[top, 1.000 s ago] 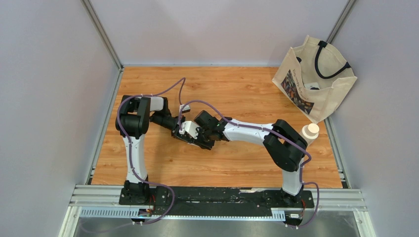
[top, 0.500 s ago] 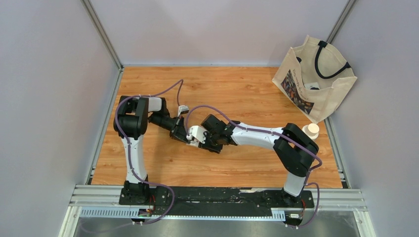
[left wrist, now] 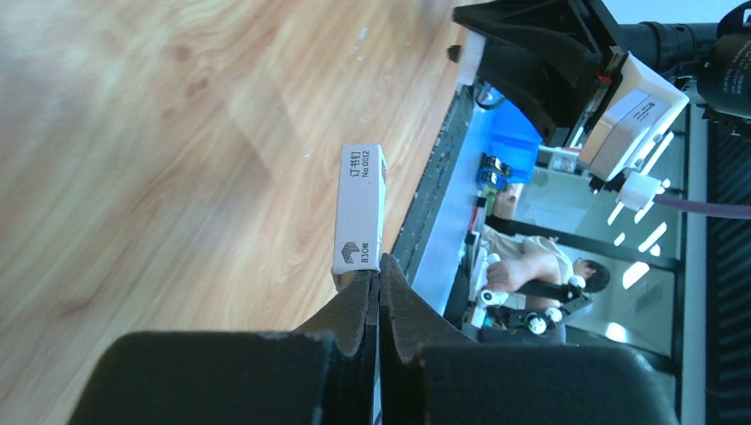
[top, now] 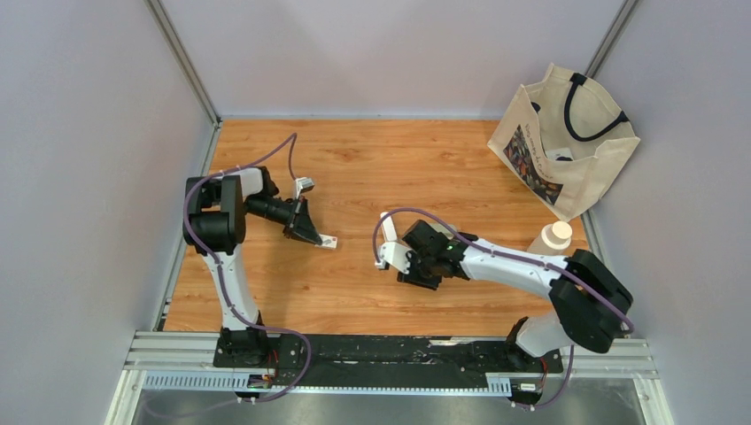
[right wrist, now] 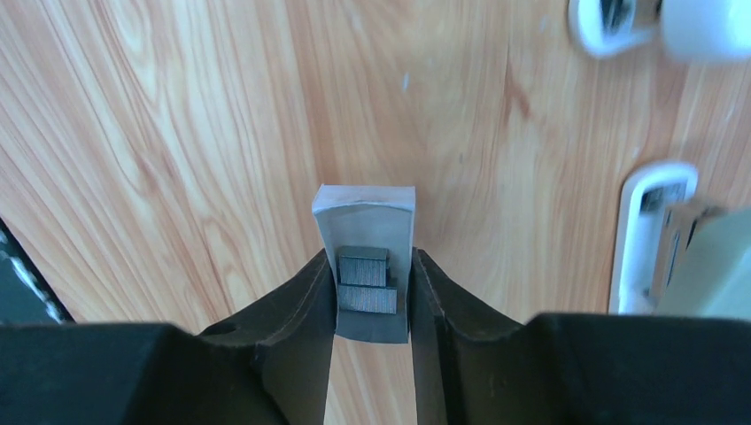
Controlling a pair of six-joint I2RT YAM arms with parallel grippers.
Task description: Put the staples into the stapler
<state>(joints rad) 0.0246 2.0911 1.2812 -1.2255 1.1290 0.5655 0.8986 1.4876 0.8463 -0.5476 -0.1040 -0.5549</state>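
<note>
Top camera looks down over the whole table; both wrist cameras see its wood close up.

This is a robotics lab test cell. A wood-grain tabletop is boxed in by plain grey panels on aluminium posts. Two cabled arms are bolted to a black rail at 6 o'clock. The left wrist view shows a seated person among equipment.

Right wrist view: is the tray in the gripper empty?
No, the staples lie stacked inside the white tray that the right gripper clamps between its fingers.
</note>
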